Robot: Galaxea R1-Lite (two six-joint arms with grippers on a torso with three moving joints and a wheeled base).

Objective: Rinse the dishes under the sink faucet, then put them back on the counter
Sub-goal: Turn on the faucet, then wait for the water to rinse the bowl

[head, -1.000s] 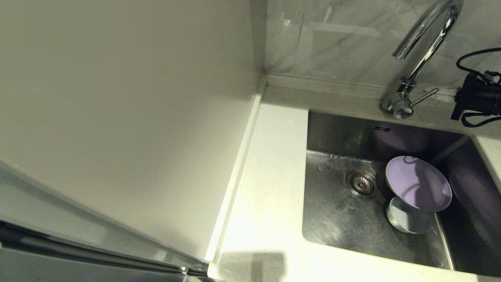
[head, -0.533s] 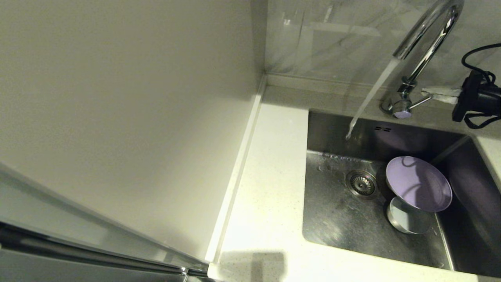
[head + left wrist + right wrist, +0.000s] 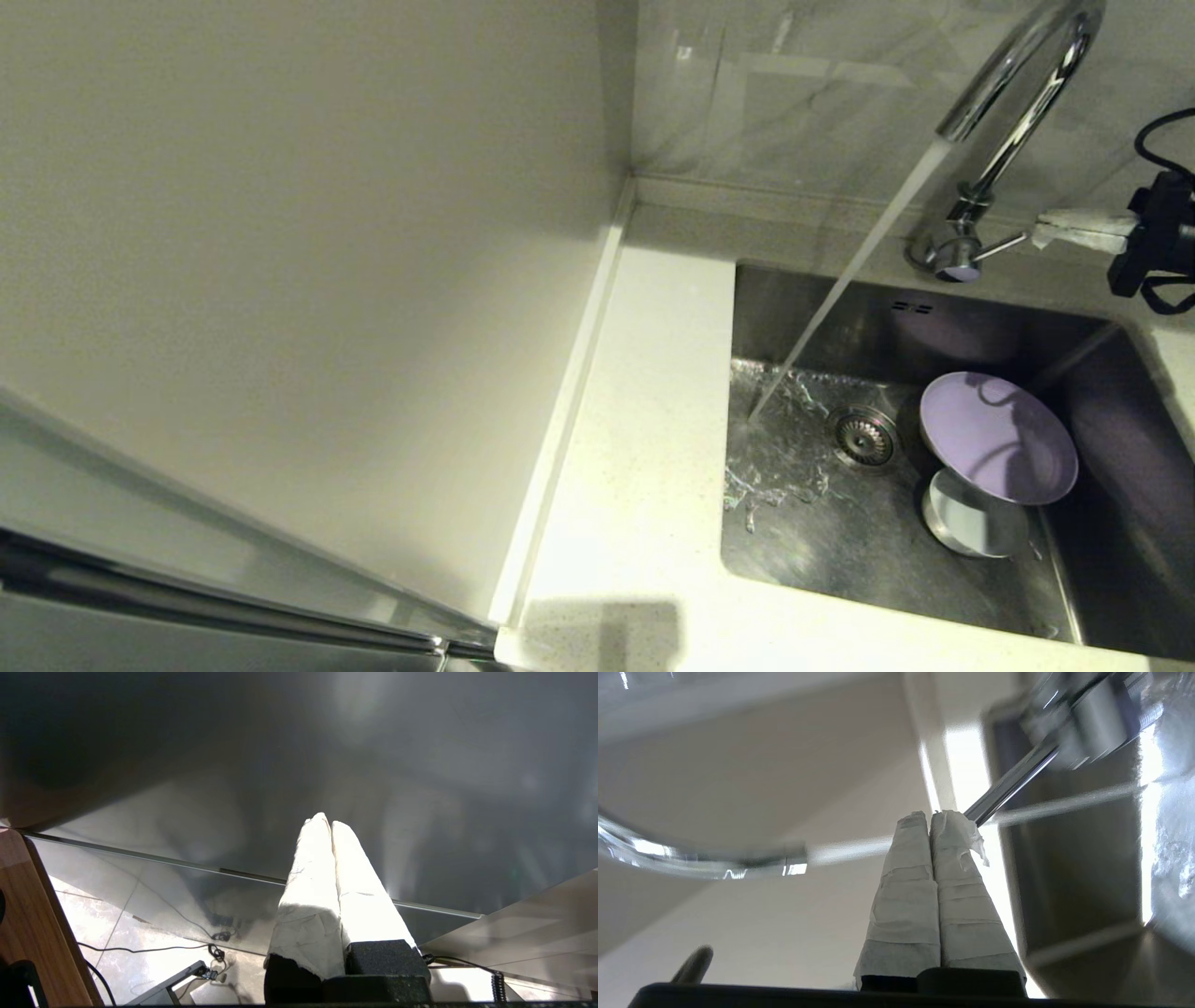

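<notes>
Running water (image 3: 840, 280) wetting sink (image 3: 794, 523), counter (image 3: 644, 448) dry.

White, faintly speckled stone counter (image 3: 644, 392) is running down the frame centre w/ a low raised back edge at upper centre. Rectangular stainless steel sink (image 3: 812, 541) is sitting sunk into it at lower right. Tall chrome gooseneck faucet (image 3: 1013, 112) is standing on the counter strip behind the basin, upper right. On the sink floor, water is splashing left of the round drain strainer (image 3: 864, 436); round lilac plate (image 3: 997, 437) is leaning tilted on a small pale blue-white bowl (image 3: 971, 525), right of the drain.
</notes>
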